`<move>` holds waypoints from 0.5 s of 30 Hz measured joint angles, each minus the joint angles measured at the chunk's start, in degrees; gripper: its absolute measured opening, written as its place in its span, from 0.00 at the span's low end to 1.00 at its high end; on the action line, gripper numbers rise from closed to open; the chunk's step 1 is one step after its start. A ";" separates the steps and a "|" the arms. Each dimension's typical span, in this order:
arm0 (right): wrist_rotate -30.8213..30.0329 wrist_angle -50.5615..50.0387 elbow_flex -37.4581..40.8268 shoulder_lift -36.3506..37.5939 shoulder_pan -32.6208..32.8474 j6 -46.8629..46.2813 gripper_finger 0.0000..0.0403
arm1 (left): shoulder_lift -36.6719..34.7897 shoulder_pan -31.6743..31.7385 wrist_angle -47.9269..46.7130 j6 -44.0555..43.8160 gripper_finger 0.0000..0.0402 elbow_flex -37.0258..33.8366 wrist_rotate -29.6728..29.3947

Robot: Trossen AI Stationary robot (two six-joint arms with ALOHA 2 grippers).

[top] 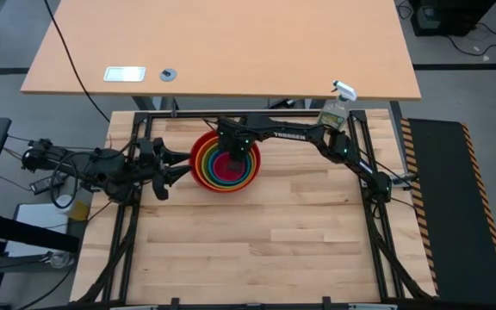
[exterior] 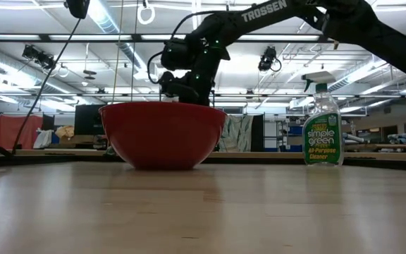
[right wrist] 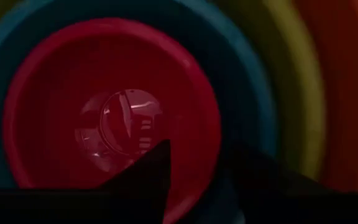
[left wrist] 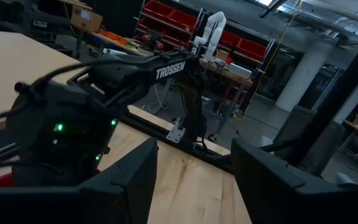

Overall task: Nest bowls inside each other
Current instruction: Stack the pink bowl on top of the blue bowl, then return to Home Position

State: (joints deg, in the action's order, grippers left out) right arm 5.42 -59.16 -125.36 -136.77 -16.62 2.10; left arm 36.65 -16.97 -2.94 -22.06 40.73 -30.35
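Note:
The bowls sit nested near the table's far middle. The red bowl stands on the table and holds orange, lime green, blue and, innermost, the pink bowl. My right gripper points steeply down into the stack. It is open, one finger inside the pink bowl's rim and one outside it. My left gripper waits open and level just left of the red bowl.
A clear spray bottle of cleaner stands upright at the table's far right corner, close to the right arm. Bare wooden tabletop stretches from the bowls to the near edge.

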 joint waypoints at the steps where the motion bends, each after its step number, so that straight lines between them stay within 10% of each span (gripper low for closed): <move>1: -0.07 -0.62 -0.70 0.04 -0.06 0.01 0.42 | -0.02 0.15 0.00 0.16 0.52 0.00 -0.14; 15: -1.52 -6.62 -8.76 1.92 -1.42 -1.11 0.48 | -1.10 1.75 -0.41 1.69 0.52 0.00 -0.61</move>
State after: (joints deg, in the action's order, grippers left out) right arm 3.90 -65.79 -134.13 -134.85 -18.04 0.99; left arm 35.55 -15.22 -3.35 -20.37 40.73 -30.96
